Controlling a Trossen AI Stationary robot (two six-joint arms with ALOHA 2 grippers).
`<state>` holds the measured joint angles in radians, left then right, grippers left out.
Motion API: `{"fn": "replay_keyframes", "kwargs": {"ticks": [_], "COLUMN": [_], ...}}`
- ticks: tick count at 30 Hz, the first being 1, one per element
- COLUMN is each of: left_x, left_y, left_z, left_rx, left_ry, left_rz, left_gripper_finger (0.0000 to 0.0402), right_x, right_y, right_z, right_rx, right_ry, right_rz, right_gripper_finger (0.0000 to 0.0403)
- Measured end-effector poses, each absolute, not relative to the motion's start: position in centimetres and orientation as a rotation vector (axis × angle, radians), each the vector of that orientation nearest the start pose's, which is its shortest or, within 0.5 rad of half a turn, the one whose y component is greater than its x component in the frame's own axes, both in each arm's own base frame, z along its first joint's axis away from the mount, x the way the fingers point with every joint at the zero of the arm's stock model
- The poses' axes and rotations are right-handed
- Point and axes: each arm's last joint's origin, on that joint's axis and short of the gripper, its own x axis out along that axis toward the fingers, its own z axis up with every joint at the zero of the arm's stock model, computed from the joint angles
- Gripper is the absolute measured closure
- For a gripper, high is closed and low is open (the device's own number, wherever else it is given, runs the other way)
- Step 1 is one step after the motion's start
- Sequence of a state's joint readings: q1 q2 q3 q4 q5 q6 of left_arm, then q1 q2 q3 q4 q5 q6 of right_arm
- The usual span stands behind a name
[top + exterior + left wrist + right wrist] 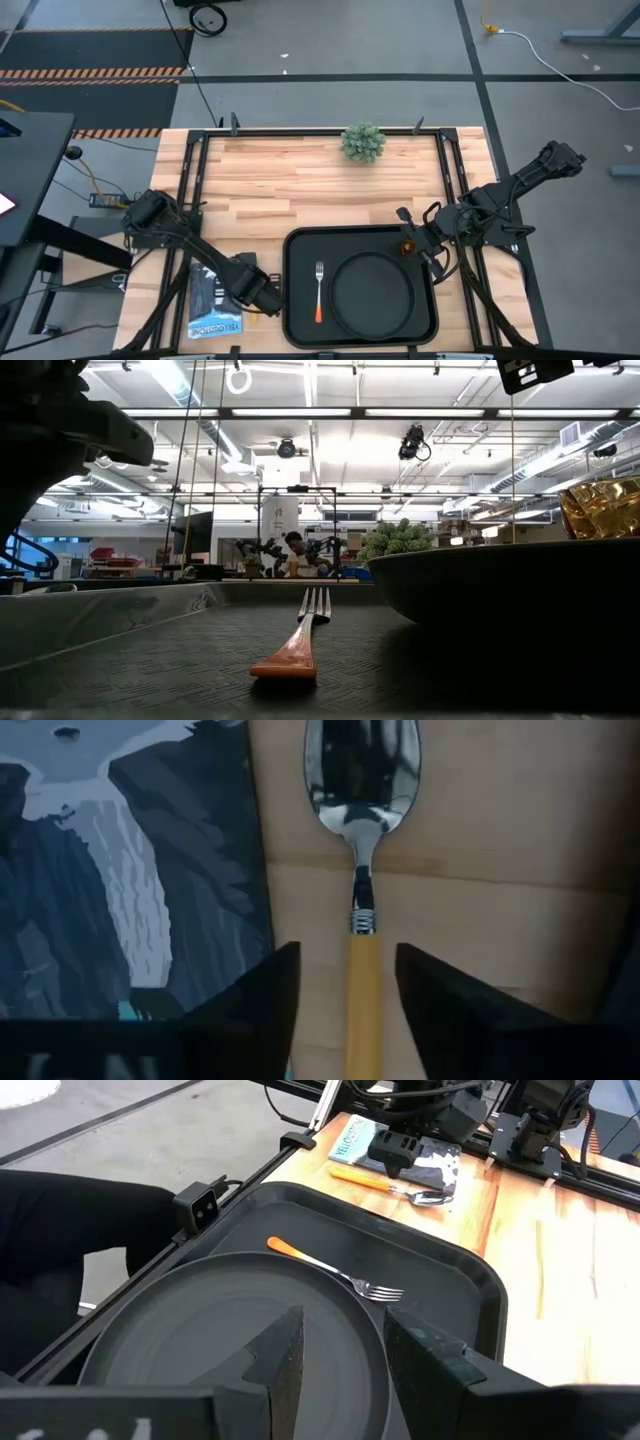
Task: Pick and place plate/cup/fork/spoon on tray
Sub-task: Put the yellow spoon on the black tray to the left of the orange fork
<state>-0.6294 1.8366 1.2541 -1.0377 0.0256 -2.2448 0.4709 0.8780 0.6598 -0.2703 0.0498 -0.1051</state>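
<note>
- One thing is not on the tray yet: the spoon [362, 870]. It lies flat on the wooden table [500, 870], just beside the tray's left edge. A blue and black packet [120, 880] lies close on its other side.
- The spoon looks small and light. It is hard and will not bend. Its shiny silver bowl is smooth and round, so I think it would slip there. The yellow handle is straight and thin, so that is the best place to hold it.
- The spoon lies very low on the wood, so the fingers need to go right down to the table to catch it.
- The left gripper [347, 952] hangs over the spoon's handle. Its two fingers are spread apart, one on each side of the handle. They are not pinching it yet.
- The packet is very near one finger. That finger could bump it or land on it when the fingers go down.
- The tray [300, 240] sits at the near edge of the table. The fork [319, 290] lies on its left part, and the plate [372, 290] fills the middle and right.
- There is a bare strip of tray on both sides of the fork. I think the spoon could go there.
- The cup [407, 245] seems to stand in the far right corner of the tray.
- The right gripper [343, 1320] is close by the cup and points over the plate. Its fingers are spread and hold nothing.
- A small green plant [362, 142] stands at the far edge of the table, well away from it all.
</note>
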Motion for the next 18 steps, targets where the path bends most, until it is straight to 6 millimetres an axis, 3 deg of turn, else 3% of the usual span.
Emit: {"fn": "replay_keyframes", "kwargs": {"ticks": [6, 11, 18], "left_x": [25.9, 25.6, 25.5], "left_y": [-19.0, -18.7, -18.4], "left_z": [16.6, 14.9, 14.2], "left_rx": [-1.236, -1.268, -1.276], "left_ry": [1.222, 1.216, 1.213], "left_rz": [1.260, 1.229, 1.232], "left_gripper_finger": [0.0205, 0.0219, 0.0237], "right_x": [16.9, 16.9, 16.9], "right_y": [8.4, 8.4, 8.4], "right_z": [26.7, 26.7, 26.7], "right_rx": [-0.228, -0.228, -0.221], "right_ry": [0.454, 0.454, 0.456], "right_rz": [0.438, 0.438, 0.436], "right_gripper_finger": [0.0258, 0.0258, 0.0258]}}
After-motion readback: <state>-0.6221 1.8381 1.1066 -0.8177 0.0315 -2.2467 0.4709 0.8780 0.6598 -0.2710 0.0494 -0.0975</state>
